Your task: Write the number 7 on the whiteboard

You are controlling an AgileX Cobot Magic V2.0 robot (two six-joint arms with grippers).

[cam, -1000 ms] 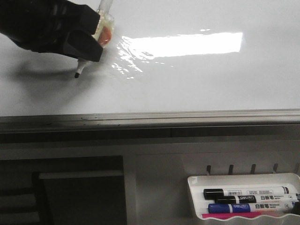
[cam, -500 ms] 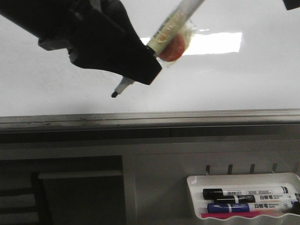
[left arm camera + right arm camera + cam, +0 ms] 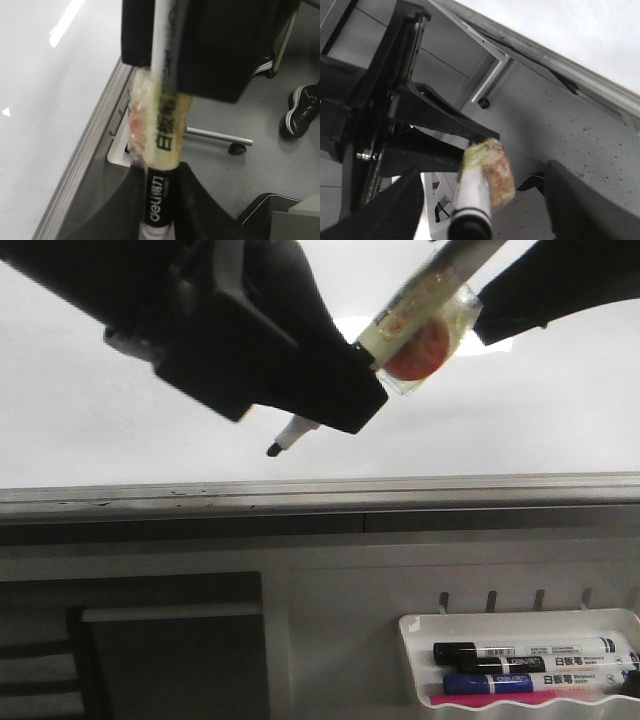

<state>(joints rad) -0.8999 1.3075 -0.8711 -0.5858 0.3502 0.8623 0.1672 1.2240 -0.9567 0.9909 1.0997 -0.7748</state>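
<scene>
- The left tool [image 3: 330,405] is shut tight on a marker [image 3: 415,315]. It grips the pen low down, near the tip, most likely so the tip stays steady for writing.
- The marker tip [image 3: 273,450] is bare and points down at the whiteboard [image 3: 520,410]. The pen is tilted, with its back end sticking up and away from the tool.
- The front view does not make it clear if the tip touches the board or hangs just above it.
- A lumpy wrap [image 3: 428,340] of clear tape with something red inside sits round the pen's middle. It may be there to make the pen fatter and easier to grip.
- The right tool [image 3: 485,200] is spread wide open with nothing in it. Its two fingers [image 3: 390,210] stand on both sides of the pen's back end, as if getting ready to steady it or take it.
- The whiteboard is big, shiny and white, with a grey rail [image 3: 320,495] along its near edge. It fills the top half of the front view.
- No 7 can be seen on the board, so the writing looks not yet started.
- A small white tray [image 3: 520,625] sits below the board, at the right. It holds three spare pens: two black ones and one blue one. With the held pen, that makes four pens.
</scene>
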